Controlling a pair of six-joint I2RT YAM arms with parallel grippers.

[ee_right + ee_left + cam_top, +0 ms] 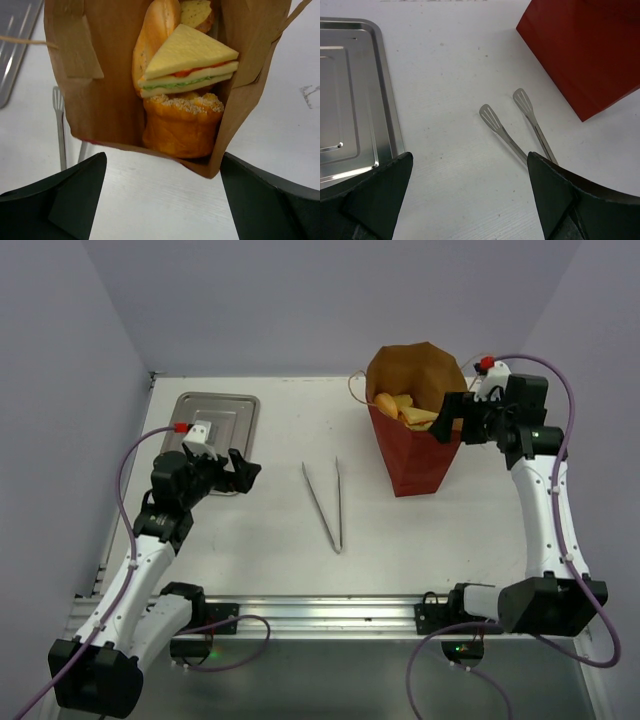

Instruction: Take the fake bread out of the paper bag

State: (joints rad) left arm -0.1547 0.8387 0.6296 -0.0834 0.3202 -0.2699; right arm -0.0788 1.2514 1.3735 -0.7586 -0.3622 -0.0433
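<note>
The paper bag (418,455), red outside and brown inside, stands upright at the back right of the table with its mouth open. Fake bread (405,408) fills it. The right wrist view looks into the bag (107,75) at a triangular sandwich (187,65), a seeded bun (182,125) and a baguette (155,35). My right gripper (452,418) hovers open at the bag's right rim, with nothing between its fingers (162,165). My left gripper (240,475) stands open and empty over the table left of centre (470,160).
Metal tongs (325,502) lie on the table between the arms, their tips (512,132) toward the back of the table. A shallow steel tray (225,410) sits at the back left, beside the left gripper (350,100).
</note>
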